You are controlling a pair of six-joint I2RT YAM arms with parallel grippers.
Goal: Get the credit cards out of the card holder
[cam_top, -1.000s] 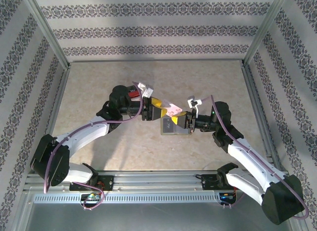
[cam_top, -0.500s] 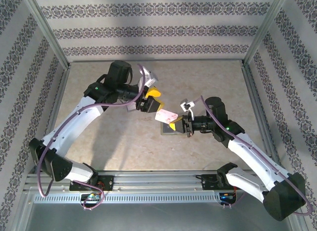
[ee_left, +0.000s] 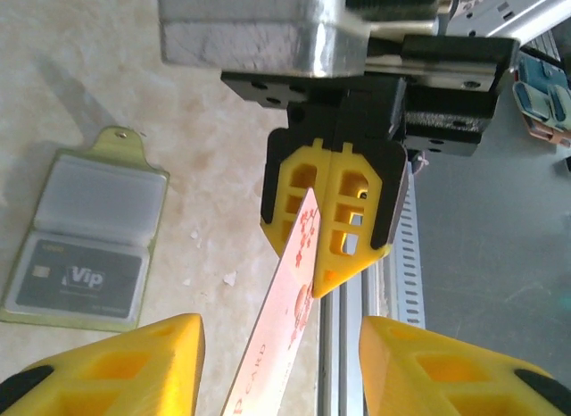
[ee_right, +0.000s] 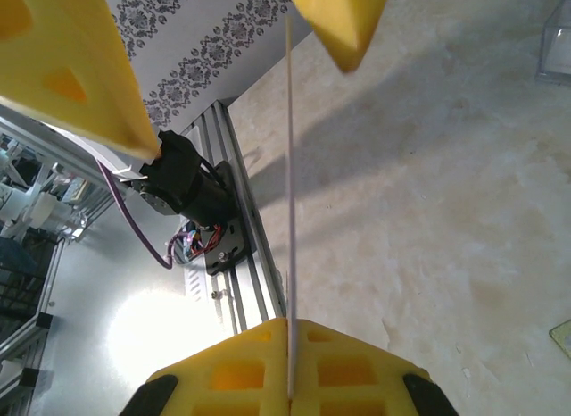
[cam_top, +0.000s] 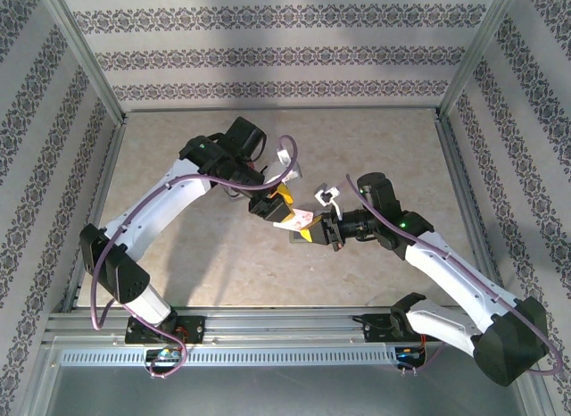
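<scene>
Currently right gripper [ee_left: 326,255] jaws are clamped on one end of a pink credit card [ee_left: 290,291]. Left gripper [cam_top: 278,206] jaws are apart, straddling its other end. Left wrist view has the card holder [ee_left: 85,246] lying open on the table [ee_left: 205,121], grey Vip card [ee_left: 80,282] inside. Right wrist view has the pink card edge-on.

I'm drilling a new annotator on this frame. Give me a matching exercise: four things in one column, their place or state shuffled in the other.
1 pink card
2 card holder
3 grey Vip card
4 left gripper

A lies open on the table
B fingers apart
C pinched by the right gripper
D sits in a holder pocket

Pairs: 1-C, 2-A, 3-D, 4-B
</scene>
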